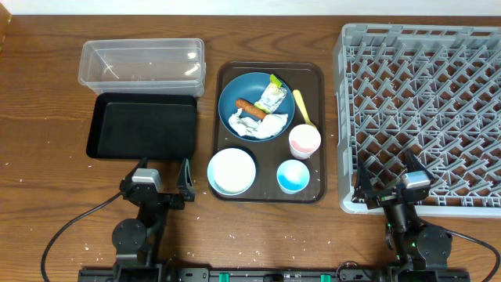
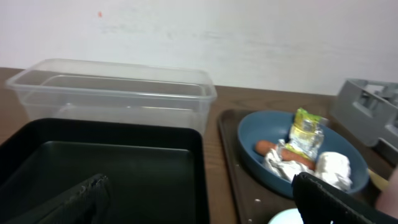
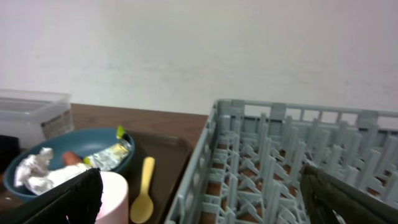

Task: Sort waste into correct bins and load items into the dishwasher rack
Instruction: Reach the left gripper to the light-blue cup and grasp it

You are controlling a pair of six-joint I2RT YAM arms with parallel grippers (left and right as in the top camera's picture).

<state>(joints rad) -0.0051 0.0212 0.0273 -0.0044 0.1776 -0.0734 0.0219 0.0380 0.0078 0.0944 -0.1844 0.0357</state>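
At my table's (image 1: 47, 204) left edge, the tub (image 1: 141, 63) sits behind the shallow bin (image 1: 142, 125); serving tray (image 1: 311, 77) centre; rack (image 1: 423, 117) at the right edge.

The overhead view looks straight down on the whole table (image 1: 47, 219). The left wrist view sits low, facing across the black tray (image 2: 106, 168) toward the wall (image 2: 186, 37). The right wrist view, equally low, faces the grey rack (image 3: 261, 155). Both wrist views show the blue dish (image 2: 264, 127).

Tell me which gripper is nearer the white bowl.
Left. The left gripper sits just left of the white bowl, beside the brown tray; the right gripper is farther right, over the dishwasher rack near corner.
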